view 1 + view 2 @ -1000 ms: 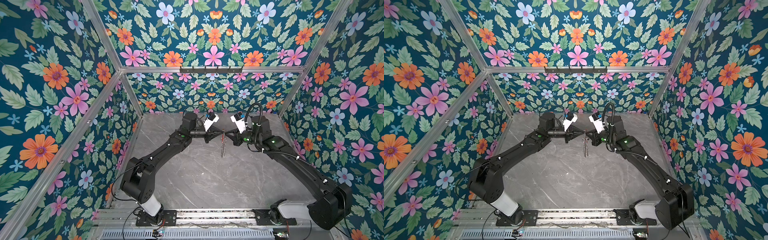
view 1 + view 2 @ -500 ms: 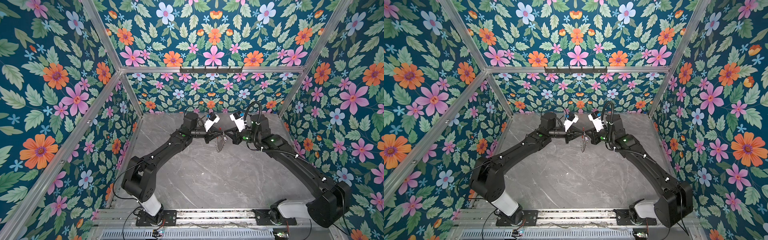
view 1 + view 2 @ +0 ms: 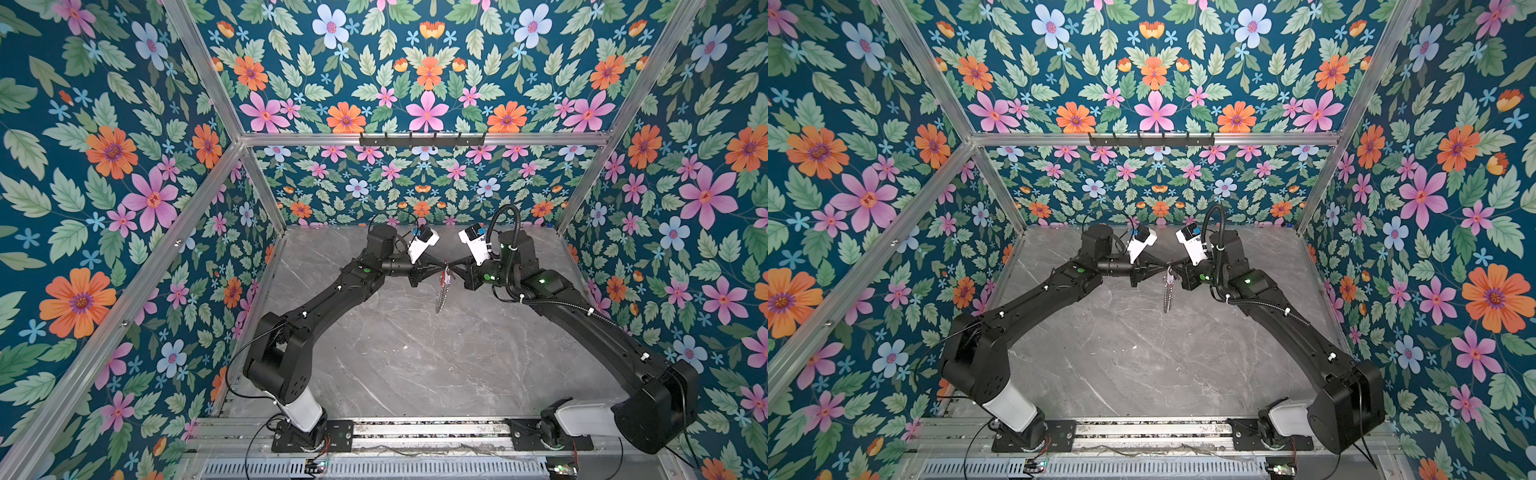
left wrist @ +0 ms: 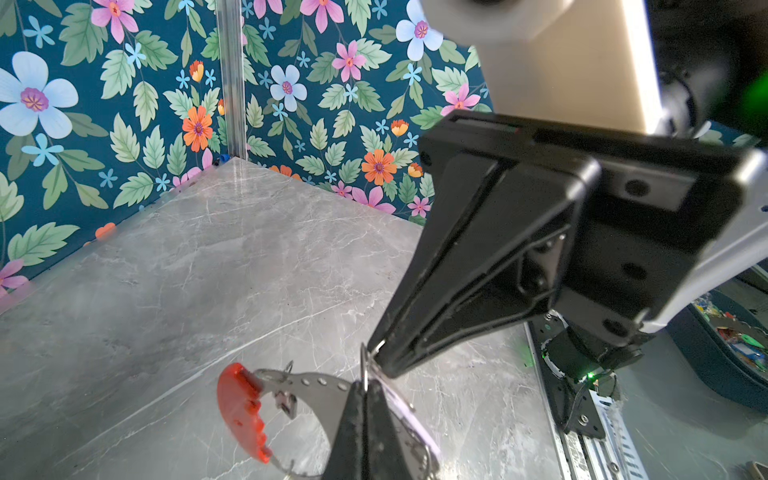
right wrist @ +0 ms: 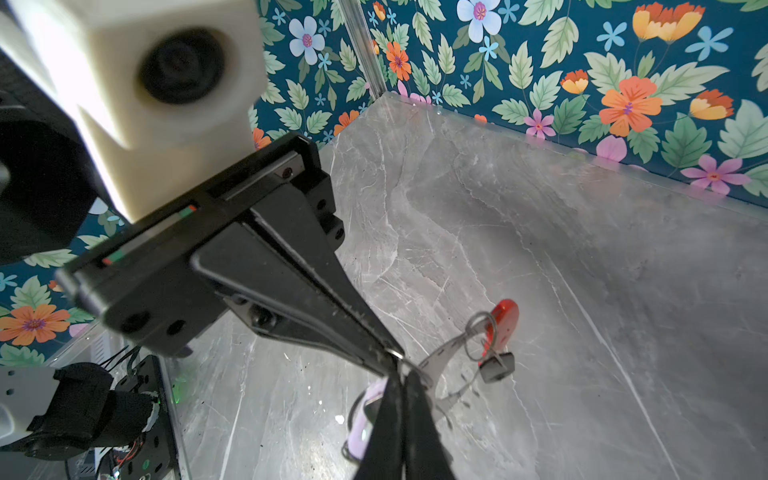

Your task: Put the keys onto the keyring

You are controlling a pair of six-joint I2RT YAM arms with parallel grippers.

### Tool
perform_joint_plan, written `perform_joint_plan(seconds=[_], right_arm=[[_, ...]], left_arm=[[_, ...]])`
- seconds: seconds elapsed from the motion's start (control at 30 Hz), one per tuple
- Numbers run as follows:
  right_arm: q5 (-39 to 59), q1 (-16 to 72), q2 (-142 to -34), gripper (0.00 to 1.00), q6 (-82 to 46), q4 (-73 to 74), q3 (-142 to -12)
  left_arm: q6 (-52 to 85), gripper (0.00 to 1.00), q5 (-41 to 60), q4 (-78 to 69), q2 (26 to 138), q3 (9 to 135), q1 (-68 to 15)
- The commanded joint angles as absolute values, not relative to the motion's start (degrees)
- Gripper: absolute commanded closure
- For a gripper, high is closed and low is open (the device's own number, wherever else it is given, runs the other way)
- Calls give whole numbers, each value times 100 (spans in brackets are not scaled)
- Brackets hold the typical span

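Pinching from both sides, held the keyring (image 3: 441, 293) aloft over the far middle of the marble table (image 3: 395, 361), with the left gripper (image 3: 437, 269) and the right gripper (image 3: 454, 268) nose to nose at its top. Had both pairs of jaws pressed fully together, with no gap in either wrist view. Seemed clamped on the perforated metal band and on a thin silver ring at one shared spot, but could not sort band from ring between the two tips. Found the keys (image 4: 409, 415), known by the lavender tag, right against the left gripper's fingers (image 4: 353, 424) and just beside the right gripper's fingers (image 5: 419, 432). Could not tell whether already threaded on. Noted also a small dark-headed piece (image 5: 496, 368) dangling from a ring near the red section (image 5: 505, 322).

Judged the step in hand as threading at the pinch. Called for one tip as a steady anchor and the other to work the small ring along, slowly and in tiny moves, without pulling apart. Risked a swing or a drop of the whole loop on any early release.

Hung with the long axis close to vertical, edge-on in both top views. Carried the red section uppermost beside the tips and pointed the silver tail down at the table. Looked clear of the surface, though could not be sure.
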State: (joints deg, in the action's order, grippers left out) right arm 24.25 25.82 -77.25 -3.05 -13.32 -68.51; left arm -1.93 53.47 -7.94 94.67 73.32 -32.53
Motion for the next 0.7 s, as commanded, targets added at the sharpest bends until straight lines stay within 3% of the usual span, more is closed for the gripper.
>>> perform_joint_plan(seconds=[0.0, 0.33, 0.67], right_arm=[[2048, 2578, -7728, 100, -231, -1162, -6819], [1883, 2488, -7700, 100, -467, -1191, -6816], [2495, 2277, -7647, 100, -955, -1292, -6812]], left_arm=[[-281, 100, 5650, -962, 9415, 7392, -3260], [-308, 100, 5670, -1027, 9353, 7311, -3260], [105, 100, 5641, -2306, 9097, 6796, -3261]])
